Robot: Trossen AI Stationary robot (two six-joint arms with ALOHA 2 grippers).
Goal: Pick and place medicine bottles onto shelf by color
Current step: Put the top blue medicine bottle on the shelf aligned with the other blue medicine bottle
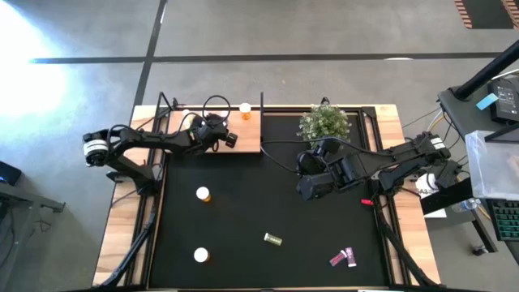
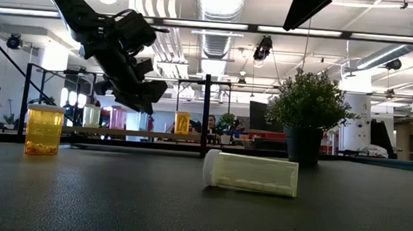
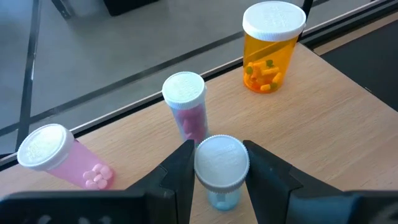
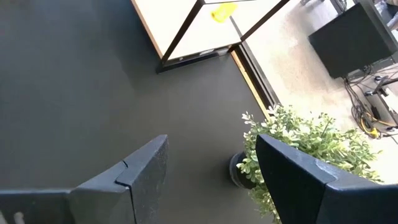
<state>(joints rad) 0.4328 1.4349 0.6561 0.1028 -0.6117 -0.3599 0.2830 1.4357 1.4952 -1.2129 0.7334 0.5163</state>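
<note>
While the right gripper (image 4: 211,180) idles released, left gripper (image 3: 217,168) jaws grasp a seemingly blue bottle (image 3: 221,177) over the shelf (image 3: 323,137).

Blue-teal bottle (image 3: 219,180): lower body hidden between left gripper (image 3: 217,171) fingers. Leftmost pink bottle (image 3: 62,160) base cut by gripper housing. Plant (image 4: 298,155) pot mostly hidden behind right gripper finger (image 4: 305,180). Shelf bottles in high view too small to tell.
</note>
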